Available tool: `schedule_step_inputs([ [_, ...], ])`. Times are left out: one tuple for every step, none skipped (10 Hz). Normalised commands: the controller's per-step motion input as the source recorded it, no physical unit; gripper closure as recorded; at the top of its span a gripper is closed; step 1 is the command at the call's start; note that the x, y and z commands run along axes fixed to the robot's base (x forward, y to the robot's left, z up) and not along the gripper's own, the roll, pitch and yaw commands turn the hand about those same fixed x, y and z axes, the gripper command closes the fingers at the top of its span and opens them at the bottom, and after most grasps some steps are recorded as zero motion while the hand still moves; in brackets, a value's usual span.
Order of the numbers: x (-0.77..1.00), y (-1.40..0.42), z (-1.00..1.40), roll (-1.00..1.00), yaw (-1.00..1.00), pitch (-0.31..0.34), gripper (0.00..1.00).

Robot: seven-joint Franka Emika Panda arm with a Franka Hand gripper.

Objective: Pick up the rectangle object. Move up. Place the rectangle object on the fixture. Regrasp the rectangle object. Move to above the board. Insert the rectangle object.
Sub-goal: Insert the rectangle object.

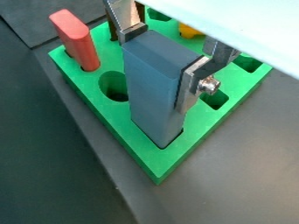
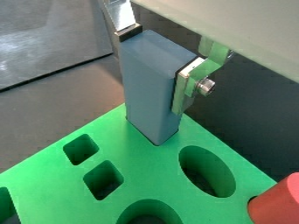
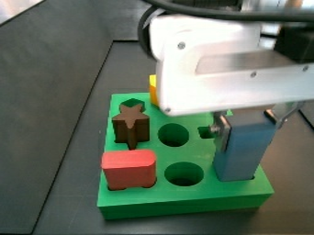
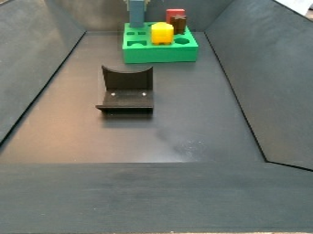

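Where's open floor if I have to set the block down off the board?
Bare floor lies between the fixture and the near edge. It is crowded on the board, where the gripper holds the rectangle object beside the yellow block.

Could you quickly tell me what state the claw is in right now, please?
Claw: shut on the rectangle object, holding it upright at a corner of the board.
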Motion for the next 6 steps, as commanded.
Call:
schedule_step_inputs([
  [0.09,-0.19,-0.53,0.21,0.04,-0.007,1.00],
  [0.14,-0.11,-0.76,0.23,0.07,-0.040,1.00],
  [0.29,-0.11,-0.83,0.19,0.15,-0.046,1.00],
  [0.40,-0.08,-0.91,0.16,0.20,-0.019,1.00],
  [0.00,0.05,0.00,-0.08,-0.07,0.000,1.00],
  [0.00,0.00,0.00,0.00,0.00,0.000,1.00],
])
